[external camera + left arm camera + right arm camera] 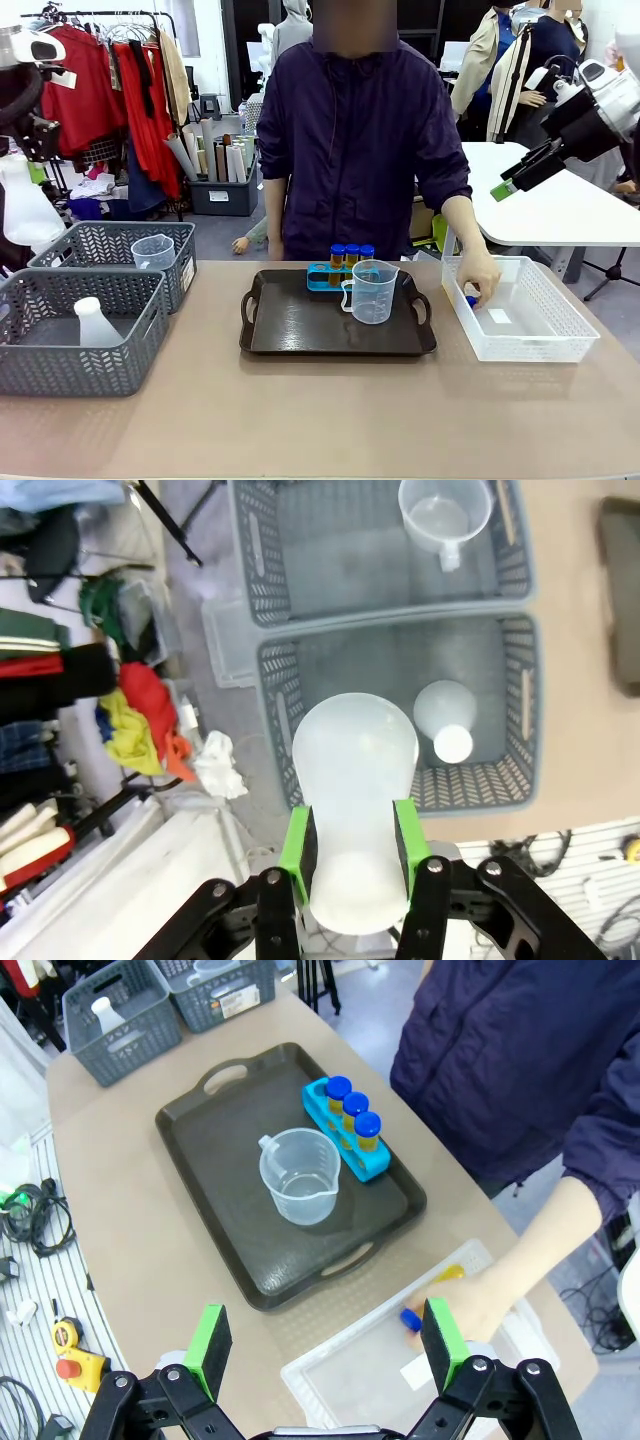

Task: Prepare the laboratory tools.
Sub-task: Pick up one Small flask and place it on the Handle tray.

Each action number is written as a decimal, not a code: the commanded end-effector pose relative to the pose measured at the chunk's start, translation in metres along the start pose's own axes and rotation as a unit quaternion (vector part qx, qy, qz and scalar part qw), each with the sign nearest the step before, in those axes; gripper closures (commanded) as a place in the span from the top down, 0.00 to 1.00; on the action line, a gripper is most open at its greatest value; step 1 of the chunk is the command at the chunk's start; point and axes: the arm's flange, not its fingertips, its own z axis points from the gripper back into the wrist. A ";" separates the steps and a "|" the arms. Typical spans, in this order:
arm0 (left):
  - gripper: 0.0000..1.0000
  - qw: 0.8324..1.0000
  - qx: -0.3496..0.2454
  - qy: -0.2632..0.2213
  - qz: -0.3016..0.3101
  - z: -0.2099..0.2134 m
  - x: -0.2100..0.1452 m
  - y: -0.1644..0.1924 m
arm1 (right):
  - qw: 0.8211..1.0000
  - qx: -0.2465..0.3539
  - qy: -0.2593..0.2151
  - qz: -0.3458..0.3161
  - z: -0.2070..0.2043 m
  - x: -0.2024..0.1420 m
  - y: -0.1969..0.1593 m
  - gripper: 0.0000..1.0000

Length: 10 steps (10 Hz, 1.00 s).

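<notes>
Tan tabletop (300,410) — left end effector (352,828) clamps frosted conical flask (355,750), right end effector (325,1332) gapes.

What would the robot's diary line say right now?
left fingers: shut on white flask | right fingers: open, raised | person's hand: at blue-capped tube in white basket

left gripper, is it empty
No, the left gripper has its green pads shut on a white conical flask.
</notes>
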 end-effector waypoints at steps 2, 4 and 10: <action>0.00 0.999 0.030 -0.011 -0.019 0.054 -0.012 -0.021 | 1.000 0.004 -0.008 0.001 0.001 0.001 0.000 1.00; 0.00 0.997 0.053 -0.048 -0.043 0.106 -0.020 -0.047 | 1.000 0.004 -0.008 0.001 0.001 0.001 0.000 1.00; 0.00 0.970 0.095 -0.106 -0.199 0.178 -0.012 -0.148 | 1.000 0.004 -0.008 0.001 0.001 0.001 0.000 1.00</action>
